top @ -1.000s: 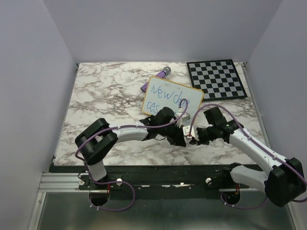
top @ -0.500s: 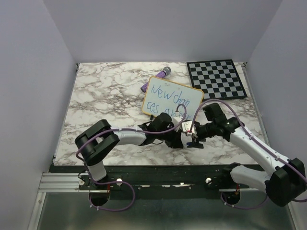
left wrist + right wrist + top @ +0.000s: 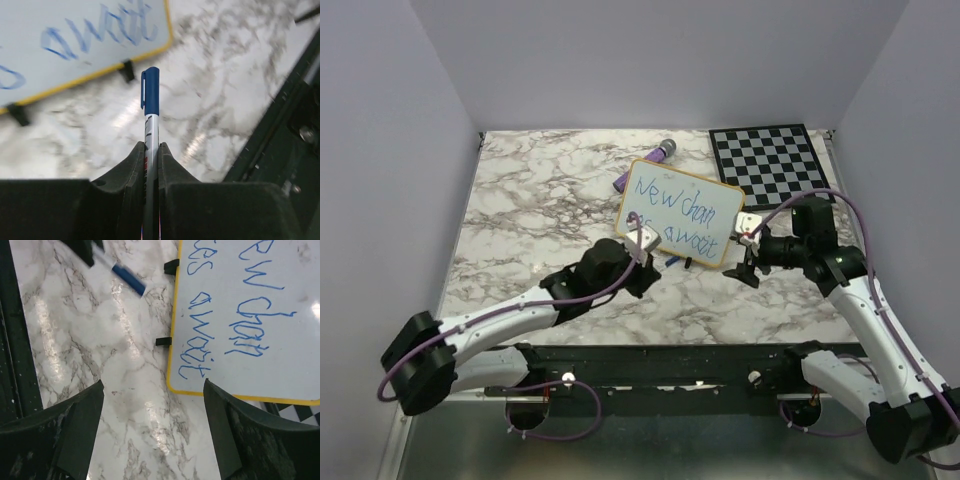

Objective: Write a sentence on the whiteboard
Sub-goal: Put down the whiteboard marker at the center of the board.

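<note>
A marble-patterned tabletop (image 3: 540, 200) is seen spread wide, grey veins on white, and it is closed in by plain pale walls (image 3: 410, 150) on three sides. At the far right corner a black-and-white checkered board (image 3: 772, 165) is laid flat. Over at the back centre, a purple microphone (image 3: 663, 152) is spotted lying at a slant, with its grey head farther back and its handle nearer and to the left. A blue-capped pen (image 3: 150, 105) with a silver barrel is seen, cap on, above the marble.
</note>
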